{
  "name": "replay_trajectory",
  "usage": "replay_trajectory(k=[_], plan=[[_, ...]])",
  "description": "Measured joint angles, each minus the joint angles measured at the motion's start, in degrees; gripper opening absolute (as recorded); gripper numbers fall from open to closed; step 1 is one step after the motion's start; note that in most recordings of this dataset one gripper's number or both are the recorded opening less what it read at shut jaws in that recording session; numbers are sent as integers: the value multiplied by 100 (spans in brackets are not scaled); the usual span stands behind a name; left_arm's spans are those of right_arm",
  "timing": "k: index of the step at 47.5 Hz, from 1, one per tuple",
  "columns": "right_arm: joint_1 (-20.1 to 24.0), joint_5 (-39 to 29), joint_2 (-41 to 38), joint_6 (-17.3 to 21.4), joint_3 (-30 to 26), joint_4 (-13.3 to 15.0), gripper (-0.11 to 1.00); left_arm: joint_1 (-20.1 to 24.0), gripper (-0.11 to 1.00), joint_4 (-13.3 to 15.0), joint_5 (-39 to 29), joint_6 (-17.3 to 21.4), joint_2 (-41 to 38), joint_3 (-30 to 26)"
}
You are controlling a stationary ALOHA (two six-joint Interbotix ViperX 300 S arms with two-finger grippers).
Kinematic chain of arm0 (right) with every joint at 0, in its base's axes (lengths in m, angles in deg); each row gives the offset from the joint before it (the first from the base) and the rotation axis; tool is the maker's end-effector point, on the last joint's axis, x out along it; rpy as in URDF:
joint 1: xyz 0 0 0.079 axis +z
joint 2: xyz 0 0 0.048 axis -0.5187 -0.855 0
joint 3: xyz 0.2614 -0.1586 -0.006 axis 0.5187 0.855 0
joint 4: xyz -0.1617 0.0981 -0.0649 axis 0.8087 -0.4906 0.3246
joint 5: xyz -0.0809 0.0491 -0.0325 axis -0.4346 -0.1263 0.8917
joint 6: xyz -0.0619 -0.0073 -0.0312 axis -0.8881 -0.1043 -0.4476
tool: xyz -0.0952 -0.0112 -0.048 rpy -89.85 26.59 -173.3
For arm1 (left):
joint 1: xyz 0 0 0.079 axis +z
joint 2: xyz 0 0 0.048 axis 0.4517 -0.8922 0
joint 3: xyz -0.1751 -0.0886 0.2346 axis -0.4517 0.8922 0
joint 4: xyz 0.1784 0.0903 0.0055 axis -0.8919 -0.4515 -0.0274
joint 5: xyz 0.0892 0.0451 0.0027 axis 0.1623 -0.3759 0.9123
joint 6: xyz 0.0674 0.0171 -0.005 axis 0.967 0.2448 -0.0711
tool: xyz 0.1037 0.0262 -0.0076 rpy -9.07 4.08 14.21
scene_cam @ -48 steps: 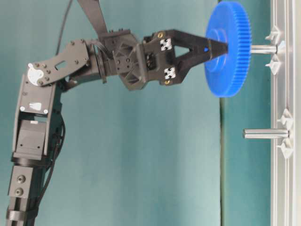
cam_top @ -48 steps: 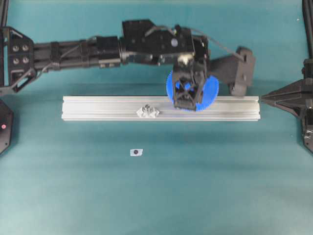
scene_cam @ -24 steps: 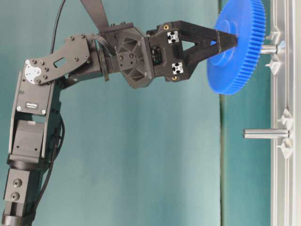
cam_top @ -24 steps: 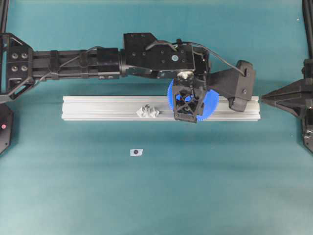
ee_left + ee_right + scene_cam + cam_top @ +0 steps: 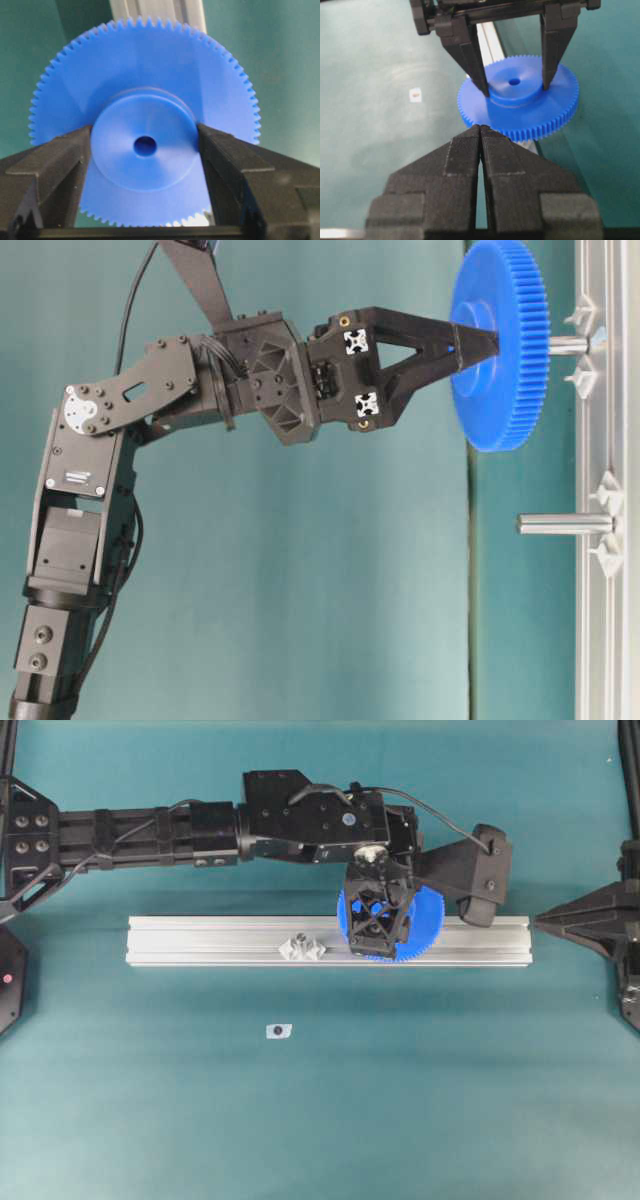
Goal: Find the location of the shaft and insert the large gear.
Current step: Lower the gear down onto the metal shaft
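The left arm [image 5: 150,820] reached far across, wrist bent down, its jaws clamping a hub; the right gripper [image 5: 480,131] sat parked, jaws together.

Overhead view looks straight down on the table [image 5: 300,1120]. Table-level view is turned sideways. Both wrist views face the large gear's hub side, the left from close up, the right from farther off at a slant. All four share it.

Large gear [image 5: 497,344] held level above the shaft [image 5: 566,344]

The bright blue toothed disc is gripped by its raised hub, centre hole in line with the pale peg, which is seen projecting at 3 o'clock of it in the table-level view, between two clear tabs.
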Motion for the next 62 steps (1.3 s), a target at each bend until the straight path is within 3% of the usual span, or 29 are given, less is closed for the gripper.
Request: replay_trajectory(k=[26, 62], plan=[[9, 0, 70, 0, 0, 0, 2, 9, 70, 0, -35, 53, -158, -308], [0, 0, 62, 9, 0, 0, 2, 9, 70, 9, -79, 0, -158, -316]])
